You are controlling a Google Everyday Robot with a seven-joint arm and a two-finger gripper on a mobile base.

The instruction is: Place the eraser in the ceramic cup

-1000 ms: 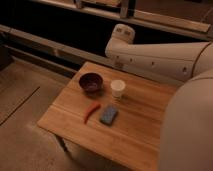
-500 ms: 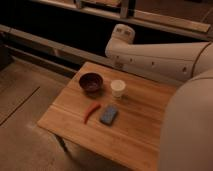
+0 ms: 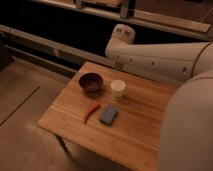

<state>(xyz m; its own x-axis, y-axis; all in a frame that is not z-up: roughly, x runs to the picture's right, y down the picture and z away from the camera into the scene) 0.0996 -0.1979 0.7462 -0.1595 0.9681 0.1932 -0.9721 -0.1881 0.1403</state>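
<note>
Overhead, the arm (image 3: 160,57) crosses the table's (image 3: 140,135) far edge. The gripper is out of view, so I cannot tell its state. One eraser (image 3: 108,115) lies flat just right of one red chili (image 3: 91,112). Beyond it, across bare wood, stands one cup (image 3: 118,88), with one bowl (image 3: 91,82) just left.

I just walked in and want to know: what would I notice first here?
The big white robot arm stretches across the back and right; its hand is out of sight. On the wooden table stand a dark bowl and a white ceramic cup side by side. In front lie a red chili-shaped thing and the blue-grey eraser.
</note>
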